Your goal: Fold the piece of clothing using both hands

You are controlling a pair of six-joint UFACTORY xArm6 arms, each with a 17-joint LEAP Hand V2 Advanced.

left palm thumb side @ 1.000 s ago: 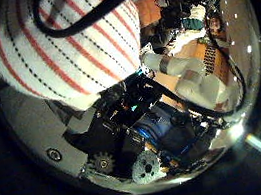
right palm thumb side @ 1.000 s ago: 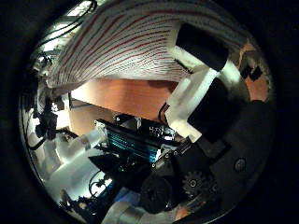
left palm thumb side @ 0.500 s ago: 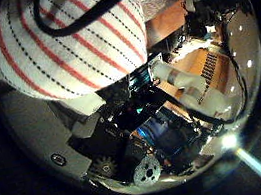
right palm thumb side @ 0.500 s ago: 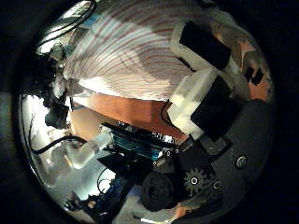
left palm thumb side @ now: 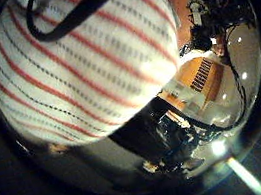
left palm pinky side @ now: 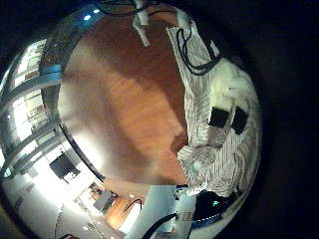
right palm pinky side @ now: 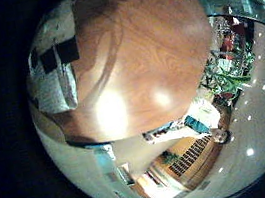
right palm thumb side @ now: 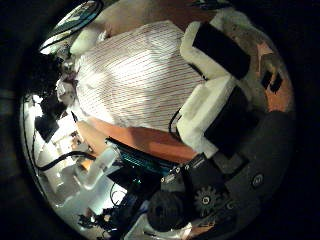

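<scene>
Lying bunched on the brown worktop (left palm pinky side: pixel 120 110) is the striped shirt (left palm pinky side: pixel 214 139), close under both palms. I cannot tell how either hand's fingers (right palm thumb side: pixel 215 75) are set.

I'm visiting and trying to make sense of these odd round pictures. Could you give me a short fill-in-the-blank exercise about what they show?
1. The piece of clothing has a pattern of ______.
2. It lies on a table whose top is made of ______.
3. In the left thumb side palm view the garment fills much of the picture, so it is ______ to that palm.
4. In the right thumb side palm view, a white and black finger of the right robot hand shows in front of the ______.

Missing words: stripes; wood; close; clothing
</scene>
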